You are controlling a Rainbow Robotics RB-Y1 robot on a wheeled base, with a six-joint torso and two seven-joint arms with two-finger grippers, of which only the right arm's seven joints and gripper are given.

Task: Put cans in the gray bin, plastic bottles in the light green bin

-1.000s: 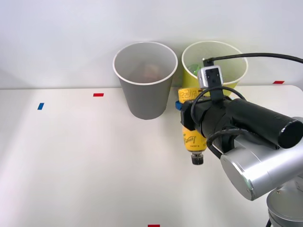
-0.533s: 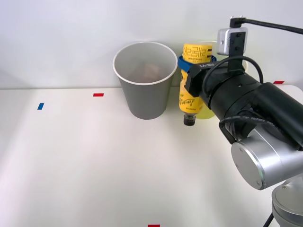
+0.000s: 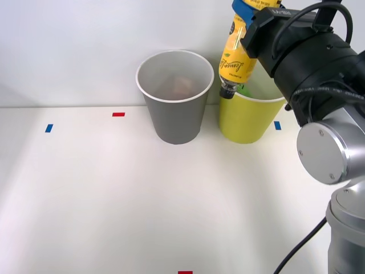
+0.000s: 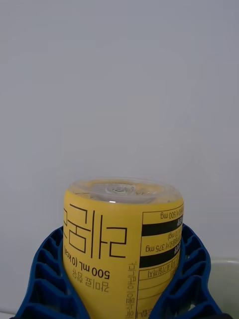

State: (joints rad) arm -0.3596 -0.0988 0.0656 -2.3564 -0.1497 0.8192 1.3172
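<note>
- Front view: the right gripper (image 3: 246, 12) is hanging high above the table, its blue fingers (image 3: 242, 9) closing tight on the upper body of the yellow bottle (image 3: 236, 58).
- The bottle is pointing cap-down, slightly tilted, with its black cap (image 3: 226, 91) hovering just over the near-left rim of the light green bin (image 3: 247, 118).
- A smaller green item (image 3: 244, 89) is peeking out inside that bin, just beside the cap.
- The gray bin (image 3: 175, 97) is standing upright just left of the green one, with something pale and reddish lying inside; what it is cannot be told.
- The white table (image 3: 102, 194) is carrying small tape marks: red marks (image 3: 118, 114) at the back left and near edge, blue marks (image 3: 49, 128) at far left and beside the green bin.
- A plain pale wall (image 3: 85, 45) is rising behind the table.
- Right wrist view: the ribbed blue fingers (image 4: 47, 276) are pressing both sides of the yellow bottle (image 4: 122, 249), its clear base facing the blank wall (image 4: 119, 89).
</note>
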